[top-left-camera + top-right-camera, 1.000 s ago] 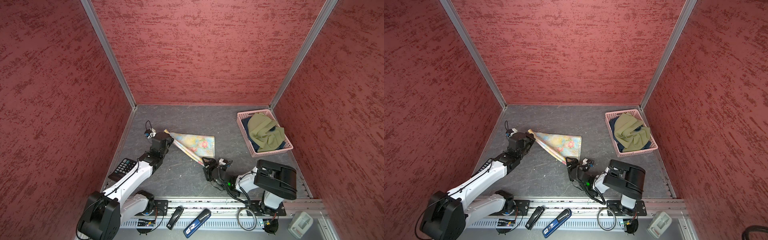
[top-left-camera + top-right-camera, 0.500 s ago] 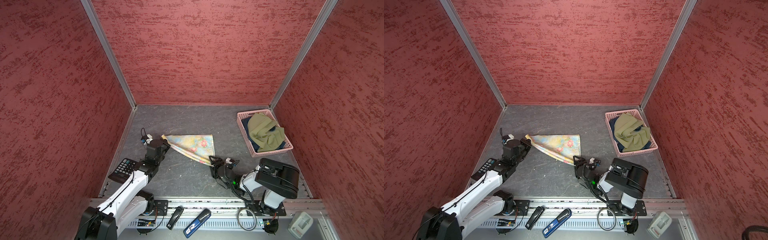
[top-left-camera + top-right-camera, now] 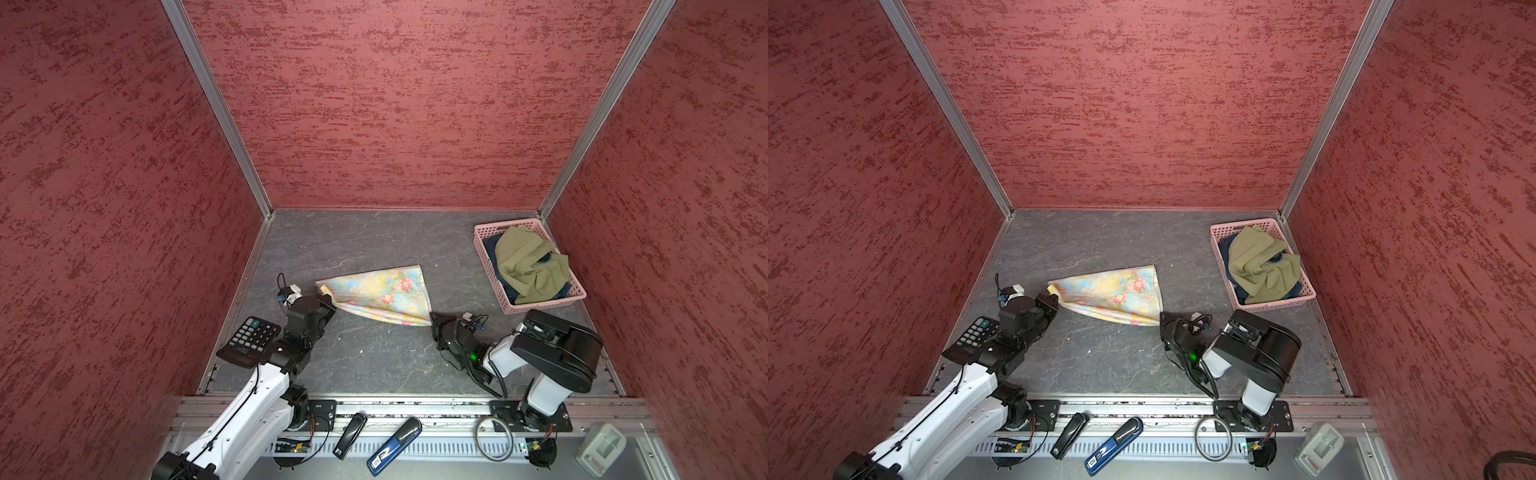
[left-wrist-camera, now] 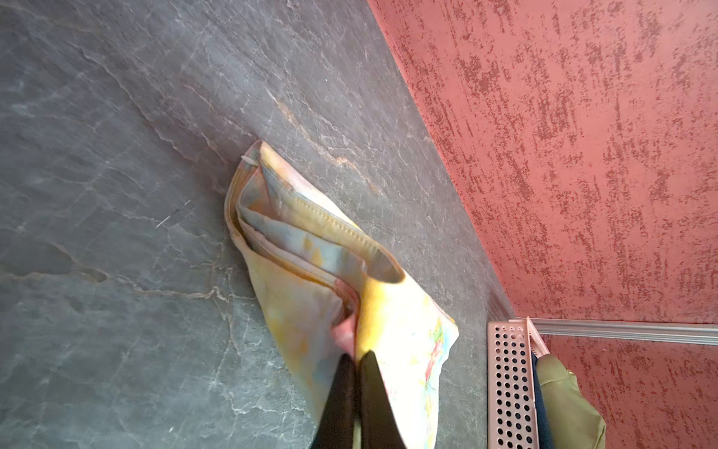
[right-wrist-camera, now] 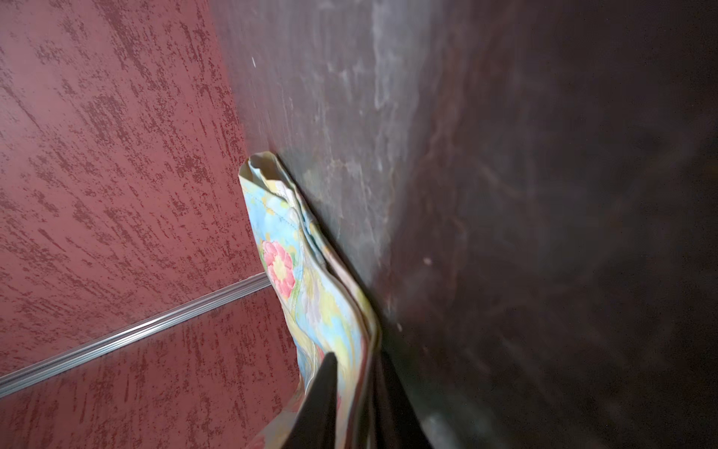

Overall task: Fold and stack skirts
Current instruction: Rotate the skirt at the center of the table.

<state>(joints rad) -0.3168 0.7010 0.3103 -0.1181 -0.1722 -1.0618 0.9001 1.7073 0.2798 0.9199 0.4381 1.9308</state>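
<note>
Your left claw (image 3: 328,300) is clamped tight on the narrow left end of the floral skirt (image 3: 380,297). In the left wrist view the two black fingers (image 4: 342,388) are almost together, with a pinch of cloth between them (image 4: 355,355). The layered hem of the floral skirt (image 4: 311,248) fans out beyond that and touches the counter (image 4: 116,194).

Your right claw (image 3: 432,320) has the near right corner of the same skirt. In the right wrist view it is closed down on the folded edge (image 5: 353,361), one finger (image 5: 322,396) on the printed side and the other against the counter side. That view is blurred and dark on the counter half, so I can't tell how deep the bite goes.

Both top views show the floral skirt (image 3: 1113,297) stretched between the two claws (image 3: 1052,300) (image 3: 1163,322), mid counter. It's narrow at the left and wide at the right, lying low on the grey counter (image 3: 374,241).

The olive skirt (image 3: 528,266) sits crumpled in the pink basket (image 3: 482,249) at the far right, on top of the denim skirt (image 3: 497,255), of which only dark blue edges show. A calculator (image 3: 253,338) lies at the near left, just beside your left arm.
</note>
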